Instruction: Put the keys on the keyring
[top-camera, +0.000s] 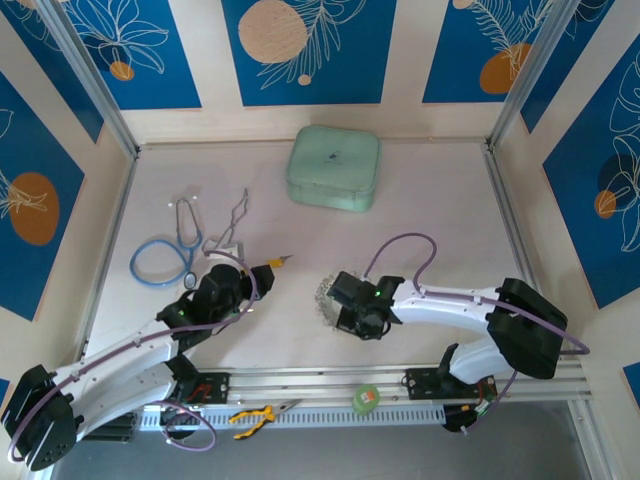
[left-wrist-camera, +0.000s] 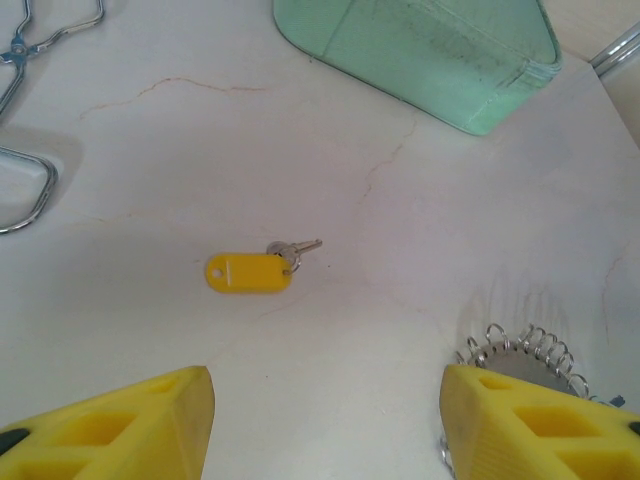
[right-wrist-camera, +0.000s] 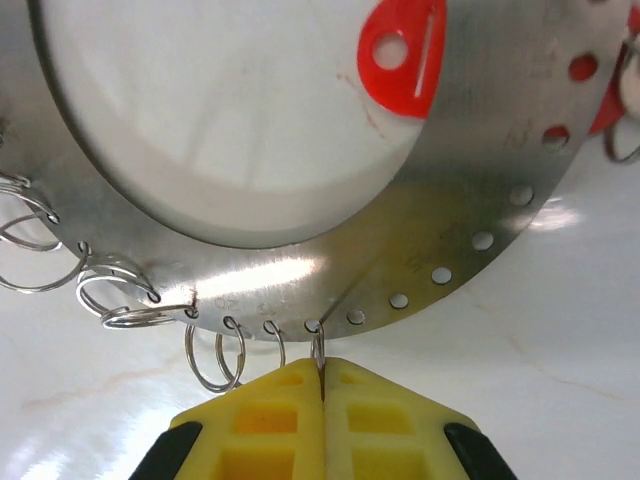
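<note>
key (left-wrist-camera: 250, 271) left of keyring (left-wrist-camera: 525, 355) (well apart)

A yellow-tagged key (left-wrist-camera: 250, 271) lies flat, apart from the loop-edged steel keyring (right-wrist-camera: 300, 270).

Bright, even light from above leaves only soft, faint shadows on the pale marbled tabletop (top-camera: 420, 200). The silvery perforated metal keyring (right-wrist-camera: 300, 270) carries white glare and blurred reflections.

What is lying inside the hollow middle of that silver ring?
Mostly bare table, plus a red tag overlapping the inner edge of the keyring. The top of the hollow is cut off by the picture, so more could lie there.
</note>
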